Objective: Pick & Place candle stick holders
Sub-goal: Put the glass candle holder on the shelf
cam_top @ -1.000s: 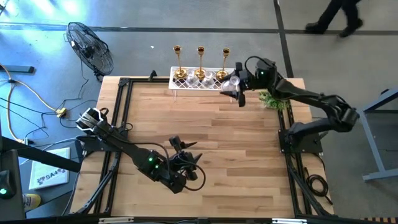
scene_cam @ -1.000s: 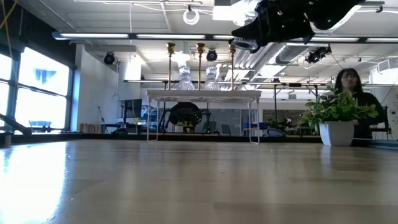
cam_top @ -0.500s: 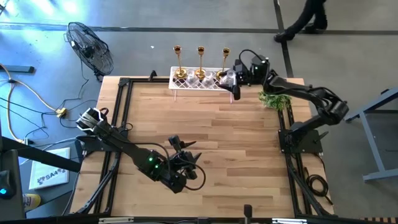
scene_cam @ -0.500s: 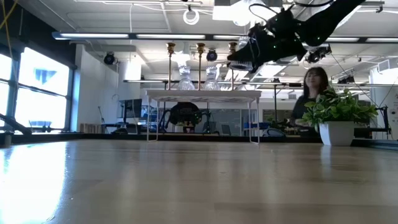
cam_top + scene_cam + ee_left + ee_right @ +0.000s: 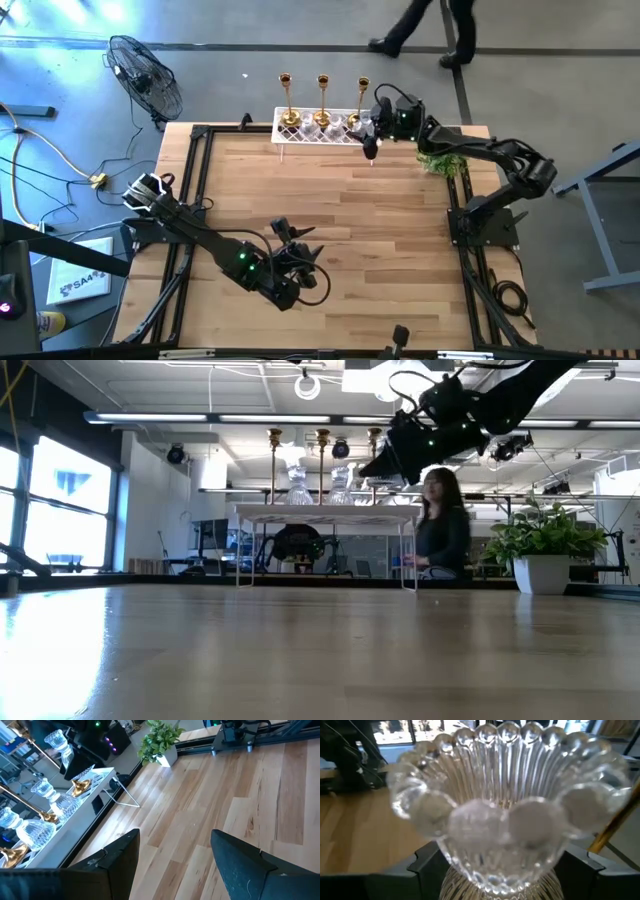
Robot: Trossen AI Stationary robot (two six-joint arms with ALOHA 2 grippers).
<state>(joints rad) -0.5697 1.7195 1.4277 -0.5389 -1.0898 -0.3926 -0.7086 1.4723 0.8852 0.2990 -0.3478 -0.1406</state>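
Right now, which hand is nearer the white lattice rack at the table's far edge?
The right hand is nearer: it sits at the white lattice rack's right end, shut on a clear glass holder. The left hand rests far off, near the table's front.

Table point(image 5: 330, 200): pale wood planks, smooth with a soft sheen.
Gold holders point(image 5: 322, 98): polished metal, shiny.
Glass holder point(image 5: 505, 815): clear ribbed glass with a beaded rim (glossy), between dark matt fingers point(image 5: 427, 862).
Rack point(image 5: 328, 513), under the gold holders: white, matt lattice.
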